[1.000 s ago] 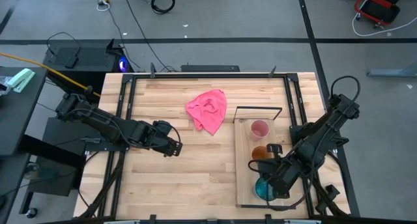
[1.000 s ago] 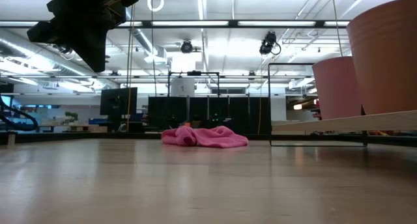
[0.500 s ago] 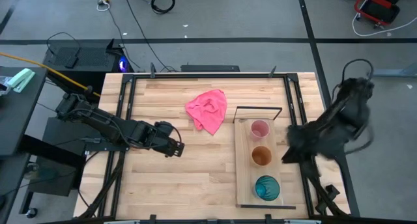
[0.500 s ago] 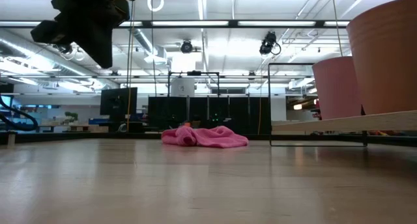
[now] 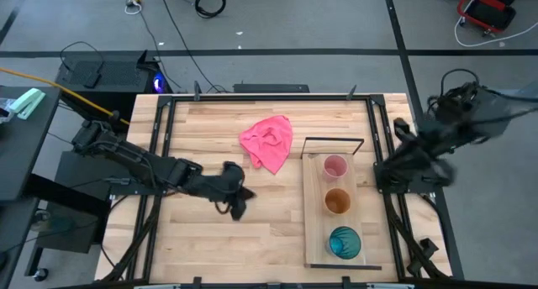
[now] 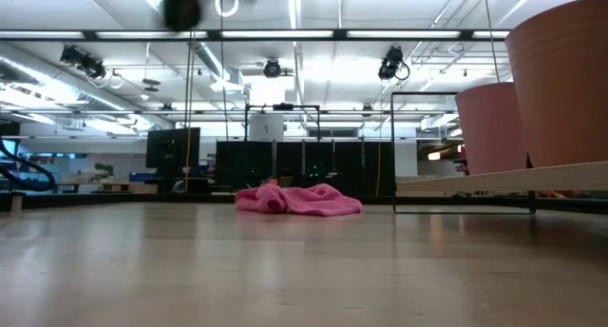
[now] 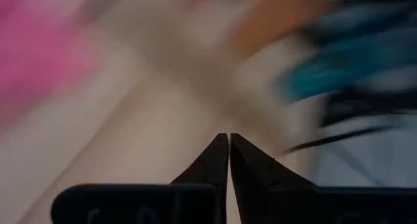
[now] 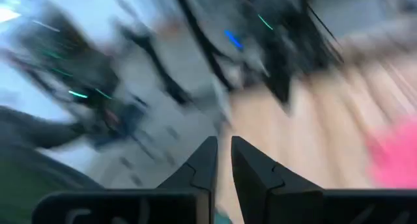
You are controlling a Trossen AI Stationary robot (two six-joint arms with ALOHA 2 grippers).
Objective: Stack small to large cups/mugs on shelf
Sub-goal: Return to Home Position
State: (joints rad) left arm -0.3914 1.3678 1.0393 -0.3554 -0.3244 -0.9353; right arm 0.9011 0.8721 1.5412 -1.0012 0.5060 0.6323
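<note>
Three cups stand in a row, each on its base, on the light wooden shelf at the table's right: the pale pink cup farthest, the orange-brown cup in the middle, the teal cup nearest. The low view shows the orange-brown cup and the pink cup on the shelf. My left gripper is shut and empty above the table's middle, left of the shelf. My right gripper is slightly open and empty at the shelf's right edge, apart from the cups.
A crumpled pink cloth lies at the table's far middle, left of the shelf's black wire frame. Bare slatted tabletop lies near and to the left of the shelf.
My right gripper has drawn away from the teal cup, going up and toward the table's right edge, then farther back. The teal cup has stayed on the shelf. My left gripper has gone toward the right and a little nearer, toward the shelf, moving fast.
</note>
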